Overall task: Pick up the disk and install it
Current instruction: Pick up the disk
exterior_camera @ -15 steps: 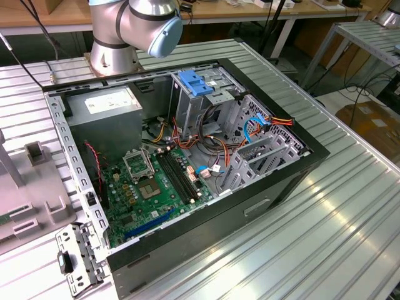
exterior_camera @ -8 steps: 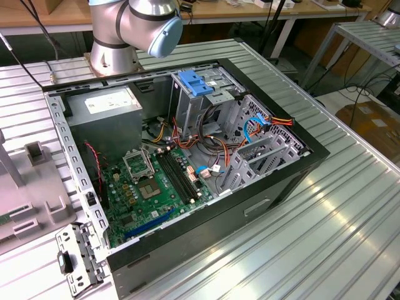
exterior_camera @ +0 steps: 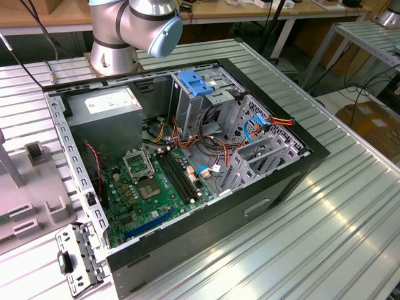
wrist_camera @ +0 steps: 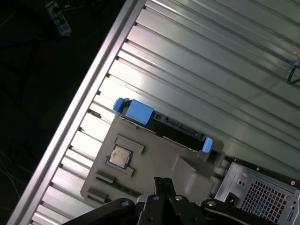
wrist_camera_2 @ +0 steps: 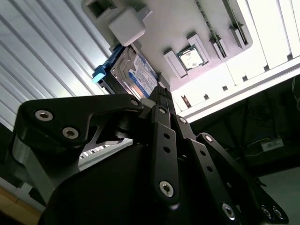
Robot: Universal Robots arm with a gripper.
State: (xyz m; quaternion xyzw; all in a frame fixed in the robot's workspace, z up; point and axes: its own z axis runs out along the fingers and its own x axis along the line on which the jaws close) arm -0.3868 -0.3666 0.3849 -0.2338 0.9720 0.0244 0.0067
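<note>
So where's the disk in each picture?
Second wrist view: the disk stands on edge in the grey tray, near the chip.
First wrist view: the disk lines the grey tray's rim, chip nearby.
Exterior view: the grey tray, the shared landmark, sits at the exterior view's left.

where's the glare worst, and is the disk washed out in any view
Second wrist view: grey tray blown out white near its edge, disk readable, pincer dark in front. First wrist view: table slats glare, disk evenly lit. Exterior view: sheen on table slats.
</note>
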